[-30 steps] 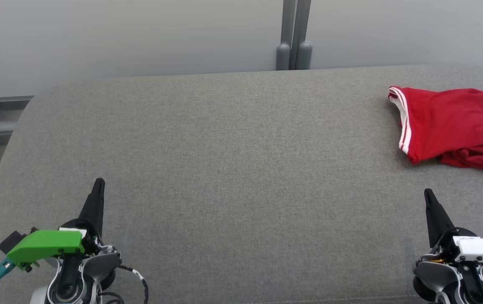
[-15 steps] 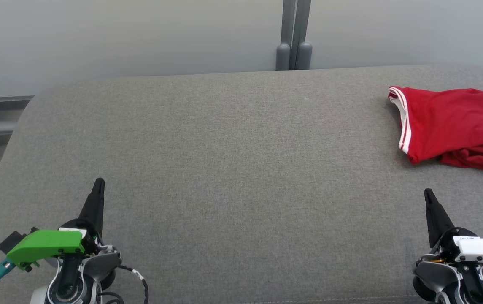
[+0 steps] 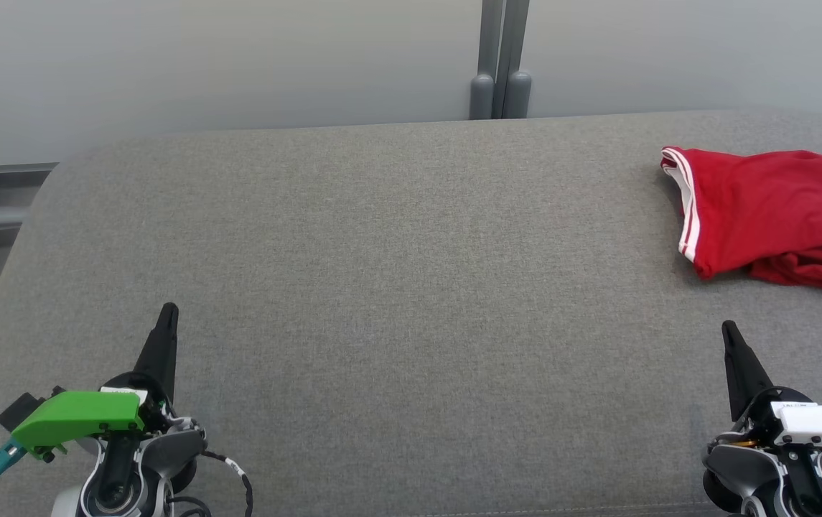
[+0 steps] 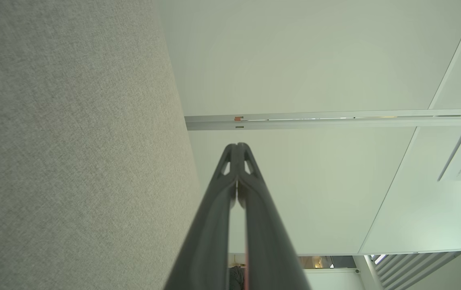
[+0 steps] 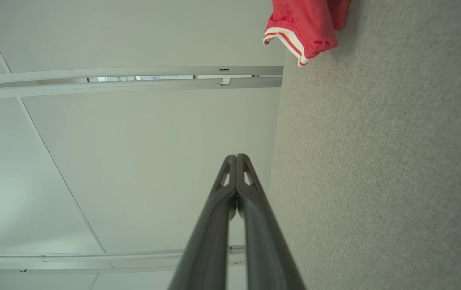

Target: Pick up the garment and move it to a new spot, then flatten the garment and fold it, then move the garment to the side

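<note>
At the lower left, the left gripper (image 3: 167,310) sits over the grey bench (image 3: 411,287). Its jaws are pressed tight together with nothing in them. At the lower right, the right gripper (image 3: 728,329) also has its jaws squeezed together and empty. The red garment (image 3: 762,208), with white stripes on one edge, lies folded at the far right of the bench, apart from the right gripper.

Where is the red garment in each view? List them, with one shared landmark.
Head view: red garment far right, on the grey cushion.
Right wrist view: red garment at top edge, right of centre.
Left wrist view: grey cushion along the left side.
Shared landmark: grey cushion.
</note>
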